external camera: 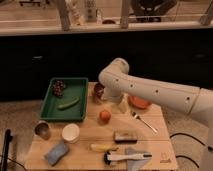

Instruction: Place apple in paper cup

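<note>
1. Nothing of the task is done yet, judging from how things lie: the small round orange-red apple [104,116] sits on the light wooden table [95,131], near the middle of the frame, and it is not in any container.
2. The short white paper cup [70,132] stands upright to the lower left of the apple, apart from it, with bare wood between them. Its wide mouth shows nothing inside.
3. The gripper [121,104] hangs from the bent white arm [150,92], just up and right of the apple and close to the tabletop. It does not appear to hold the fruit. Whether it is spread or pressed together, I cannot tell.
4. What is left, as I judge it: reach the apple, grasp it, carry it down and left, and let it go over the cup.
5. The apple looks smooth and evenly coloured, and it rests free of its neighbours. The dark reddish bowl [98,91] lies above it and the flat orange plate [140,102] to its upper right.
6. The cup's mouth looks only slightly wider than the fruit, so the drop will probably need good centring.
7. A shiny grey metal cup [42,130] stands just left of the paper cup, a possible mix-up.
</note>
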`<state>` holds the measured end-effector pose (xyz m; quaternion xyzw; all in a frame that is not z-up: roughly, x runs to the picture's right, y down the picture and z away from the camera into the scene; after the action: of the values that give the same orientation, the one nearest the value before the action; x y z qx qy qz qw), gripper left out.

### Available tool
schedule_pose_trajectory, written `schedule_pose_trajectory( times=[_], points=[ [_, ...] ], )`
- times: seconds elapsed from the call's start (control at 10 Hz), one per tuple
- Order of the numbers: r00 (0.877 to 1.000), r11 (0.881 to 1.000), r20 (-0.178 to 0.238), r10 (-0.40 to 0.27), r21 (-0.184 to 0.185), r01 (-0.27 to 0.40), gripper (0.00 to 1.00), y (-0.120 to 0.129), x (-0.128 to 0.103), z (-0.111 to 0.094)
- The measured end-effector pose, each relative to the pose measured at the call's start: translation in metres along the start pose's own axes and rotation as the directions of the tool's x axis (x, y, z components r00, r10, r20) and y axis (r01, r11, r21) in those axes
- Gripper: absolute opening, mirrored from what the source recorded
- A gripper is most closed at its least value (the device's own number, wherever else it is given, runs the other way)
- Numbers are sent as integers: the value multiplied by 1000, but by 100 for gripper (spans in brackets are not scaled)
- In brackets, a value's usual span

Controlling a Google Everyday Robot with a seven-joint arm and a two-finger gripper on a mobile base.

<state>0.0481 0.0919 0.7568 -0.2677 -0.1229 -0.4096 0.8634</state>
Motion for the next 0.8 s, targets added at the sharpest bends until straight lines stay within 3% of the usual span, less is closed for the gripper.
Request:
schedule_pose_trajectory(
  times=[0.8],
  points=[
    [994, 997, 96, -61, 43, 57, 80, -16, -10, 57]
  ],
)
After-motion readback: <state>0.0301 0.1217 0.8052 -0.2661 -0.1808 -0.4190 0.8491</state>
